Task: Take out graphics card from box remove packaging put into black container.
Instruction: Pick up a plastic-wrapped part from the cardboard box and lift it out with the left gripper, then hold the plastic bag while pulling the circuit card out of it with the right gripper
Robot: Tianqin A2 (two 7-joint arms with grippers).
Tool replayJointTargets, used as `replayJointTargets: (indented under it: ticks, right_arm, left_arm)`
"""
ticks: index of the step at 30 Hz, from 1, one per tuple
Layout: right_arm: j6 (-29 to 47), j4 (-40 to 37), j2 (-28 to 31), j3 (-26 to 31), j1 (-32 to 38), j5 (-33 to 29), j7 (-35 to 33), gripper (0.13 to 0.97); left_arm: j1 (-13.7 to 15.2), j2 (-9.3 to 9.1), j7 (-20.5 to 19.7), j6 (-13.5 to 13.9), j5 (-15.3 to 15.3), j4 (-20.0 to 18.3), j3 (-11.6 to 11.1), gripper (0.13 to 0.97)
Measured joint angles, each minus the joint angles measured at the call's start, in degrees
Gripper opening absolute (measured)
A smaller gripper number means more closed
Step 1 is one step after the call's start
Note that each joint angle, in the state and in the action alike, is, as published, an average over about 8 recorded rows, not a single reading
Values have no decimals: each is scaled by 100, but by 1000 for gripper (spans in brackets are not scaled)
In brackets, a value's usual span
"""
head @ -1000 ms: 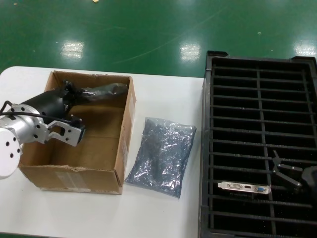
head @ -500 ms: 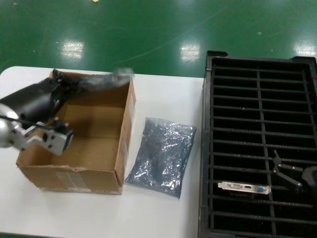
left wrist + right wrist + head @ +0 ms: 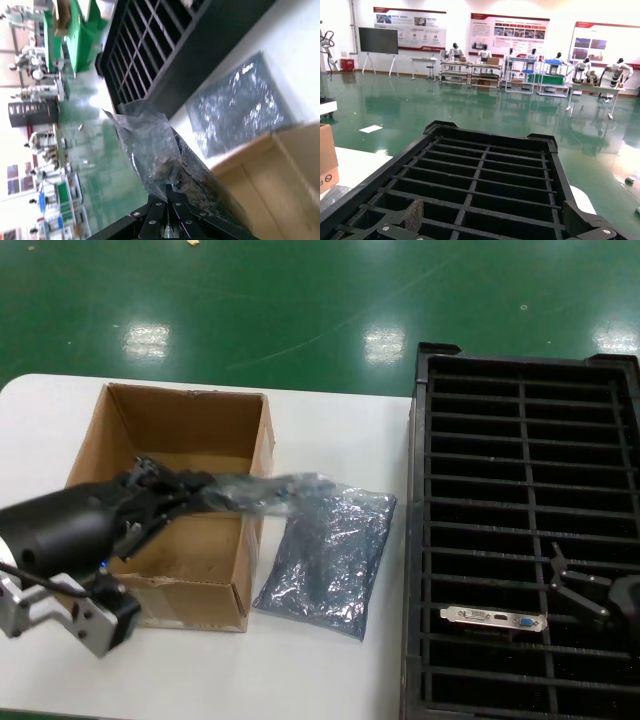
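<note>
Packaging [image 3: 265,490] now lifted from box [image 3: 190,580] by L gripper [image 3: 190,490]; R gripper [image 3: 585,590] unmoved.

We see a box [image 3: 170,540] of brown corrugated cardboard, matt and rough at its torn edges, on a smooth white bench [image 3: 330,670], and beside it a crinkly bag [image 3: 325,555] of shiny grey-silver plastic. Our left hand [image 3: 190,490], matt black plastic with a brushed silvery metal block behind it, pinches a second bag [image 3: 150,145] of the same translucent glossy film. We also note the matt black plastic tray [image 3: 520,440], the bare silver metal bracket of a card [image 3: 494,618] in it, and the glossy green floor [image 3: 300,300].
</note>
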State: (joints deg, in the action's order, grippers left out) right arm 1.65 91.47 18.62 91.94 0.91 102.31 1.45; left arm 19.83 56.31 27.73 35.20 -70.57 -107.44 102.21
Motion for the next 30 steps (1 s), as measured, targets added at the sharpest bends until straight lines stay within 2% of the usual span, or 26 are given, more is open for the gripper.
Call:
replayJointTargets:
  ticks: [5,13,30]
  right_arm:
    - [0,0,0,0,0,0,0,966]
    - [0,0,0,0,0,0,0,966]
    - [17,-7,-6,8,27,-6,-9,966]
  left_arm:
    - [-86,5,198,12,-239,-108,113,140]
    - [3,-118,378,54,-261,-108,307,140]
    - [21,-140,388,55,-245,-106,327,140]
